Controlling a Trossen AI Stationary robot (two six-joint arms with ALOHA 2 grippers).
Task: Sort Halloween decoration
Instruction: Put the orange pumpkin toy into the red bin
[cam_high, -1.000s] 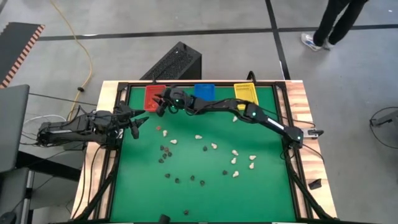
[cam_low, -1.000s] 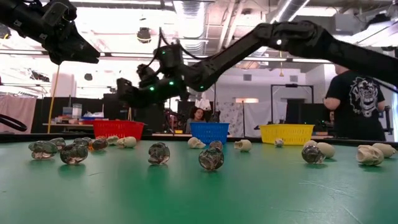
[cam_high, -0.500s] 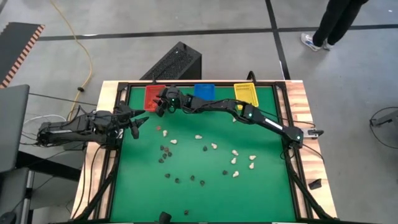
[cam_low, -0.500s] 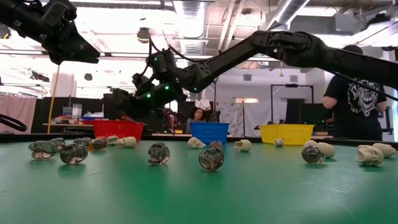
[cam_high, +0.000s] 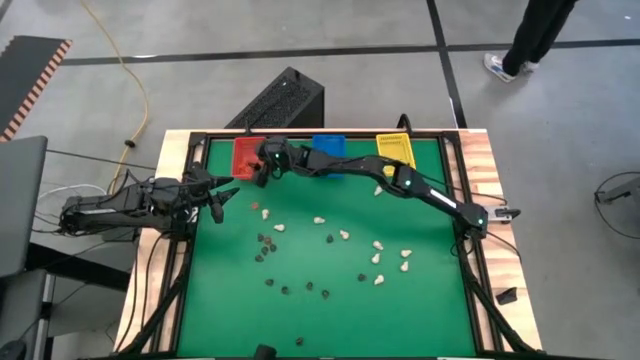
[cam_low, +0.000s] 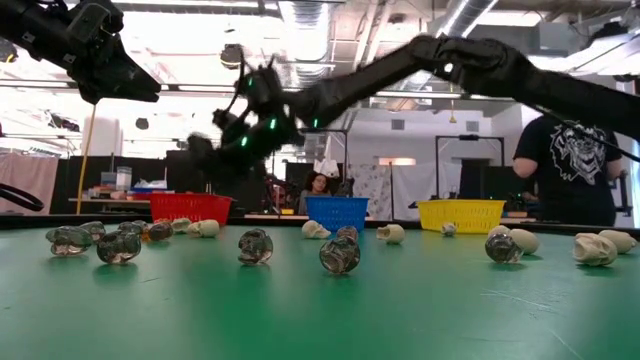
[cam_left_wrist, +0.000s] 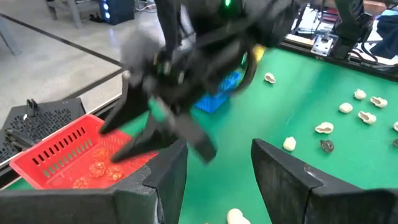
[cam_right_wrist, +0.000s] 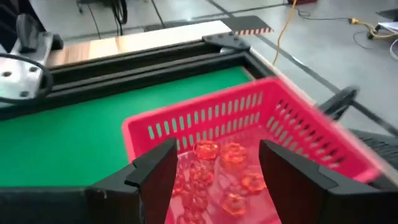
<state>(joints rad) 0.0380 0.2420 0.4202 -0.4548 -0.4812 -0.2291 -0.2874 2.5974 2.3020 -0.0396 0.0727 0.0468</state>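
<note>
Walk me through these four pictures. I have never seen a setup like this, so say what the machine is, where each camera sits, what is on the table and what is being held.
This is a robot with two dark arms at a green table. Each arm ends in a two-fingered hand.

One camera looks straight down from above. One sits at table height, looking across into the room, where people show. One rides on each wrist, looking out past that arm's fingers.

Scattered on the table are small trinkets, cream and dark. At the far edge stand three bins: red, blue and yellow.

The right hand reaches across to the red bin, which holds orange trinkets. Its fingers are open with nothing between them. The left hand waits at the table's left edge, open and empty.
</note>
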